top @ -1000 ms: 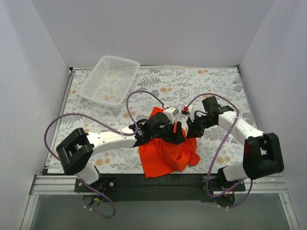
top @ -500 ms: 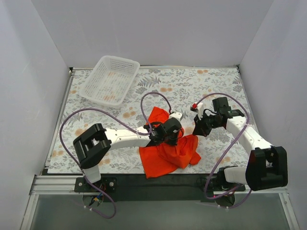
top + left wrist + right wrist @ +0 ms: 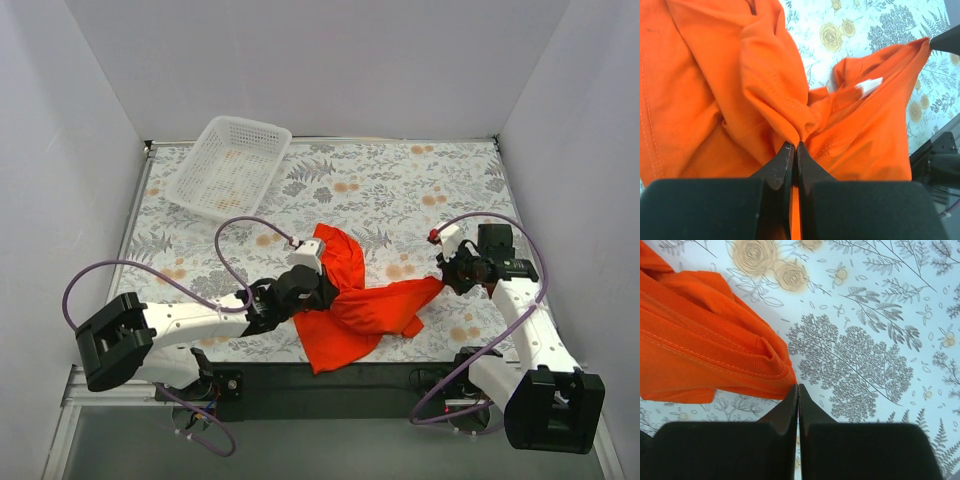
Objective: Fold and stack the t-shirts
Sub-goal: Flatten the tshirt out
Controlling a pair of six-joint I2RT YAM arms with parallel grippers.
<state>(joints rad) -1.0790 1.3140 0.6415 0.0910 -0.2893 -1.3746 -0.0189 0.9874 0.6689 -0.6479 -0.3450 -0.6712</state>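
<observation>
1. Left wrist view: our left tool is pinched shut on a gathered fold of the t-shirt.
2. Our right tool clamps its ribbed hem, so the cloth stretches between both.
3. It lies near-centre on the counter; we judge this spreads it for folding.

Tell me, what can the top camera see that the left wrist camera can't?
Only the top view shows the white basket and the whole t-shirt stretched between the left gripper and the right gripper. Only the left wrist view shows the shirt's small white label up close. Both show orange fabric pinched by the left gripper over the flowery table.
</observation>
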